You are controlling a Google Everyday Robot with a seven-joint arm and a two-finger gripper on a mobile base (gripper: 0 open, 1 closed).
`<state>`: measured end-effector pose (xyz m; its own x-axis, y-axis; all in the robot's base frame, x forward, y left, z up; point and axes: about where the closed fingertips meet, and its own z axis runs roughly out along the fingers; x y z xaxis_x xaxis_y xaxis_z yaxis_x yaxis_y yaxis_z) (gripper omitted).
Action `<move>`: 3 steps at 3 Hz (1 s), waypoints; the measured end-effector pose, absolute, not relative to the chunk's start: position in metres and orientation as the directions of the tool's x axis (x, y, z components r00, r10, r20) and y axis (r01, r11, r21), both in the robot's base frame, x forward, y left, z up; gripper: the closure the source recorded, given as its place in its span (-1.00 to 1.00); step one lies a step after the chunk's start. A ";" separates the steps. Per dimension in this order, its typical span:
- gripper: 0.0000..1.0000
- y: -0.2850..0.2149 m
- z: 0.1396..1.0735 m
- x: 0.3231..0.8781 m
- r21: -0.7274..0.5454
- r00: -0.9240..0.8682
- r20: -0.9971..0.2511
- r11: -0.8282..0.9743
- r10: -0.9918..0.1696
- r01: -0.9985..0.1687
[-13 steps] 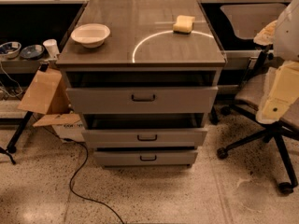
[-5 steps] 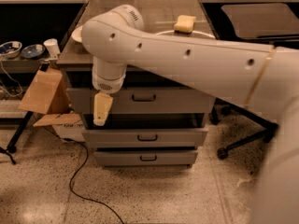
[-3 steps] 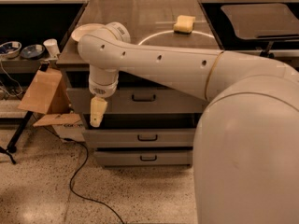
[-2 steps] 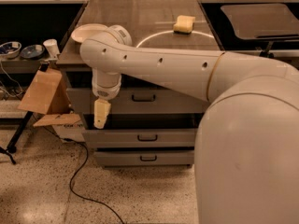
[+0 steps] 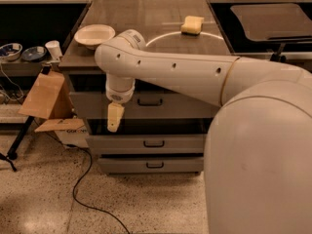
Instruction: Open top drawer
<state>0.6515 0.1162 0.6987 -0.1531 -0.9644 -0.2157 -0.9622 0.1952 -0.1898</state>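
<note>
Gripper (image 5: 114, 117) left of centre, hanging before top drawer (image 5: 170, 110), left of handle (image 5: 149, 102); its opening cannot be told

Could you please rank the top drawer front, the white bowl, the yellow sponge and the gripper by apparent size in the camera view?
1. top drawer
2. white bowl
3. yellow sponge and gripper look alike, so unranked; the gripper hangs before the top drawer's front, left of its handle.

Gripper (image 5: 115, 117) in front of top drawer (image 5: 163, 111)
</note>
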 end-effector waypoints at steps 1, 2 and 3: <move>-1.00 0.112 0.691 0.668 -0.180 -0.154 -0.218 0.195 -0.964 -0.964; -1.00 0.106 0.668 0.693 -0.126 -0.175 -0.224 0.207 -0.959 -0.970; -1.00 0.101 0.652 0.706 -0.081 -0.195 -0.227 0.218 -0.954 -0.973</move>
